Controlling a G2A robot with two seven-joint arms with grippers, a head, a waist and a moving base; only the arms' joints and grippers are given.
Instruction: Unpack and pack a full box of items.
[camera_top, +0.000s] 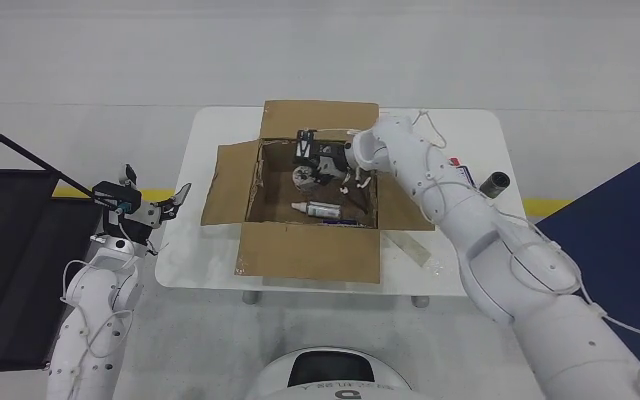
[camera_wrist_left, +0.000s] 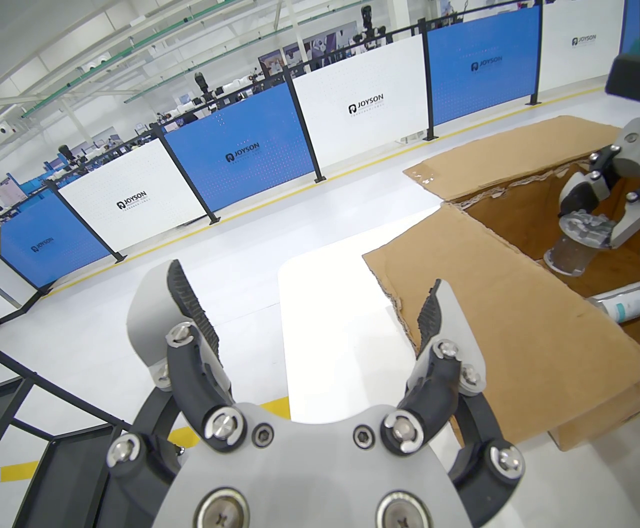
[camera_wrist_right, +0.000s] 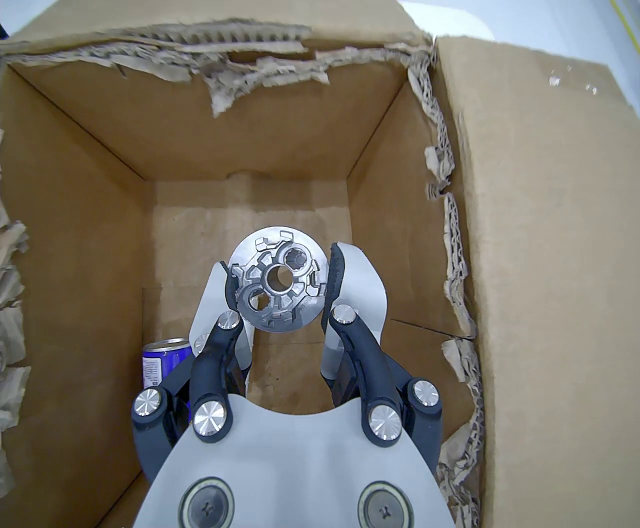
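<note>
Box (camera_top: 310, 255), flaps open, sits mid-frame in the top view on the white bench (camera_top: 215, 150). Inside it, the right jaws are closed on a round metal part (camera_wrist_right: 277, 286). A white tube (camera_top: 318, 209) lies on the box floor just below it in frame, and a blue can (camera_wrist_right: 162, 357) lies on its side by a wall. The left jaws are spread wide and empty at frame left, off the bench edge.
</note>
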